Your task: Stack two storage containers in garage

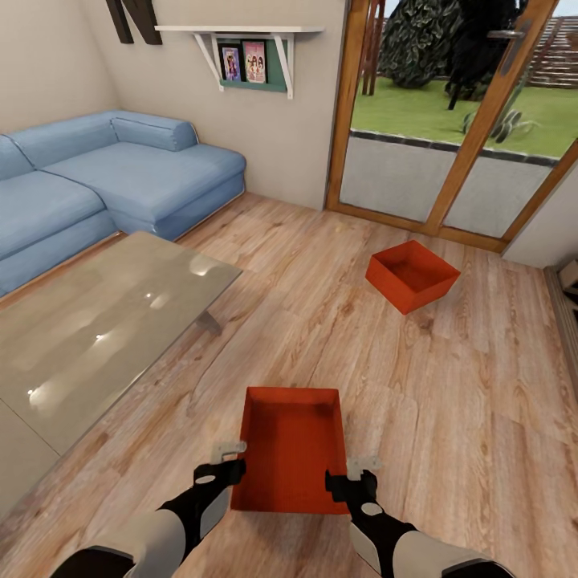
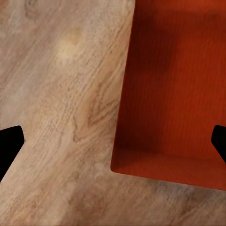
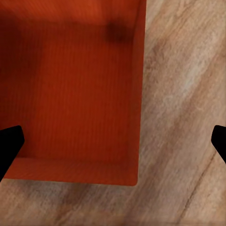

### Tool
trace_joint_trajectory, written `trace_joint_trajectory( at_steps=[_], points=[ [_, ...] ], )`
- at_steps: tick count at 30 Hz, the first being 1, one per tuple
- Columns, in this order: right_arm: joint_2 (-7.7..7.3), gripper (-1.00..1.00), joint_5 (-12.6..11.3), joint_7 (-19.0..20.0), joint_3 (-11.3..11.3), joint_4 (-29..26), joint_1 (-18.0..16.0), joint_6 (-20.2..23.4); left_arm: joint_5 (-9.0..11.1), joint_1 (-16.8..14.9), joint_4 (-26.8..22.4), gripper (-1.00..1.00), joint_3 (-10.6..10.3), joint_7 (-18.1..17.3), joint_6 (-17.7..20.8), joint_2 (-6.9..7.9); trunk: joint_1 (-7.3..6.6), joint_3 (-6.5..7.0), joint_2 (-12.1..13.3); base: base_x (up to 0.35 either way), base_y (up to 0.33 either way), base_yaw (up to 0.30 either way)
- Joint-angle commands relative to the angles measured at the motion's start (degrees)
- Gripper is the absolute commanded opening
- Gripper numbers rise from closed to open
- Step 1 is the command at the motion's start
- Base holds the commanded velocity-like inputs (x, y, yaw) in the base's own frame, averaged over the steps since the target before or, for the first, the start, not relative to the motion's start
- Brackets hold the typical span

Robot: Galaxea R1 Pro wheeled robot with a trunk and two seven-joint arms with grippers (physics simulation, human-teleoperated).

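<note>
Two orange-red storage containers sit on the living room's light wood plank floor. The near container [image 1: 293, 453] lies just ahead of my arms, open side up and empty. The far container [image 1: 411, 275] rests by the glass doors. My left gripper [image 1: 229, 452] hovers open over the near container's near-left corner [image 2: 141, 160], whose left wall runs between the two dark fingertips [image 2: 10, 145]. My right gripper [image 1: 363, 467] is open over the near-right corner [image 3: 127, 174], with that wall between its fingertips [image 3: 9, 143]. Whether either gripper touches the container I cannot tell.
A glass coffee table [image 1: 96, 337] stands close on the left, with a blue sofa [image 1: 120, 177] behind it. Wood-framed glass doors [image 1: 449, 120] close off the far side, and a wall shelf [image 1: 241, 48] hangs above. Bare planks stretch to the right.
</note>
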Motion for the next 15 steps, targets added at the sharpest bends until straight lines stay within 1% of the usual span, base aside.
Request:
trace_joint_trajectory(
  at_steps=[1,3,6,13,15],
  points=[
    [0.02,1.00,-0.3,-0.2,0.5,0.1,0.0,-0.2,0.6,0.0,0.6,1.00,-0.5,0.2,-1.1,-0.03,0.00,-0.03,0.0,0.000,0.000,0.000],
    [0.02,1.00,-0.3,-0.2,0.5,0.1,0.0,-0.2,0.6,0.0,1.3,1.00,-0.5,0.2,-2.1,-0.06,0.00,-0.03,0.0,0.000,0.000,0.000],
    [0.03,1.00,-0.3,-0.2,0.5,0.1,0.0,-0.2,0.6,0.0,1.6,1.00,-0.5,0.3,-2.6,-0.11,0.00,-0.03,0.0,0.000,0.000,0.000],
    [0.02,1.00,-0.3,-0.2,0.3,0.1,0.0,-0.2,0.6,0.0,2.2,1.00,-0.5,0.3,-2.8,-0.15,0.00,-0.03,0.0,0.001,0.000,0.000],
    [0.02,1.00,-0.3,-0.2,0.3,0.1,0.0,-0.2,0.4,0.0,2.5,1.00,-0.5,0.3,-2.8,-0.11,0.00,-0.03,0.0,0.092,-0.031,0.000]
  ],
)
